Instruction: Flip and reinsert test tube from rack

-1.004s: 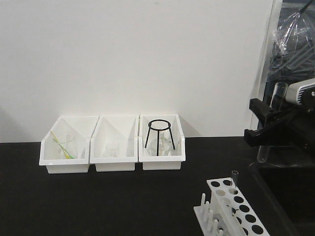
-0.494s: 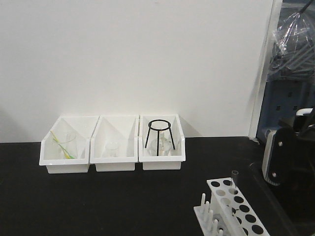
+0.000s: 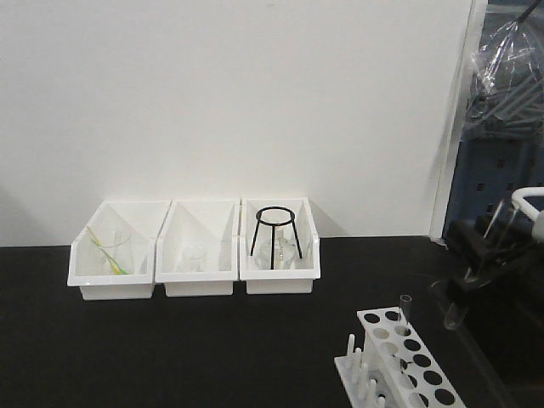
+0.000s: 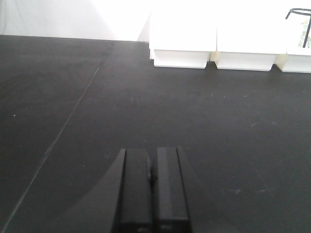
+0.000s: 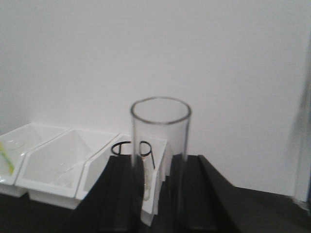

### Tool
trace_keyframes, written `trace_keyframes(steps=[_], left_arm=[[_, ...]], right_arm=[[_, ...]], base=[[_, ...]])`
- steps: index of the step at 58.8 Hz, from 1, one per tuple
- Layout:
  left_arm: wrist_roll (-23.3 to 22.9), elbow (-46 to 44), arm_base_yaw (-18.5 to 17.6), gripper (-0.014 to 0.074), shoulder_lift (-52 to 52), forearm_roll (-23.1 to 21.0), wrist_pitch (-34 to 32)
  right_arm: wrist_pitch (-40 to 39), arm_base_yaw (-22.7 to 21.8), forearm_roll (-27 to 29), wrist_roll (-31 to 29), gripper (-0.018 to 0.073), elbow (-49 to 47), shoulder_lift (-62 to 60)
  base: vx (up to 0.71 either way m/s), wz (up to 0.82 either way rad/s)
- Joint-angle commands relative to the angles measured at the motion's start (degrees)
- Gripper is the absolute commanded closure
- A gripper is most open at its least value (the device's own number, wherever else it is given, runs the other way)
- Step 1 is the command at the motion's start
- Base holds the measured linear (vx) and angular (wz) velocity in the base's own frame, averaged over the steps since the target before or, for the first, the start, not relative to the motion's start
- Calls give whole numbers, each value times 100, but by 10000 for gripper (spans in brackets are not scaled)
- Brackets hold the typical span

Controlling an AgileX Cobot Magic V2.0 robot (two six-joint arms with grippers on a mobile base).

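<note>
Test tube (image 3: 454, 315) not in rack (image 3: 406, 355): hangs tilted just right of rack's far end, rounded end low, open mouth up. Your right gripper (image 5: 159, 167) clamps it mid-length, jaws snug either side. Half second back wrist was turned, tube hidden; full second back tube sat higher, near upright. Second tube (image 3: 405, 311) stands in rack's back hole. Left gripper (image 4: 153, 187) pressed closed over table (image 4: 73, 97). White bins (image 3: 195, 255) by wall same, tripod (image 3: 275, 238) in rightmost.

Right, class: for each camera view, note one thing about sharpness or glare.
Front view: the right claw and its test tube are smeared and soft-edged. Left wrist view: the white bins are washed out by glare. Right wrist view: the tube's rim is clear, the bins behind it soft.
</note>
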Motion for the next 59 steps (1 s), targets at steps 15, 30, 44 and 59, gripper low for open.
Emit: trace_keyframes(steps=[15,30,44,59], left_arm=[[-1,5,-28,603,-72,-21,-501],[-1,5,-28,603,-72,-21,-501],[-1,5,-28,603,-72,-21,-501],[-1,5,-28,603,-72,-21,-501]], right_arm=[[-2089,-31,-329,-270,568,-89,1055],[-2653,-31,-317,-466,568,-94,1701],[-2702,-31,-311,-551,568,-94,2050],[-2718,-31,-390,-617,568,-94,2596]], base=[[0,0],[0,0],[0,0],[0,0]])
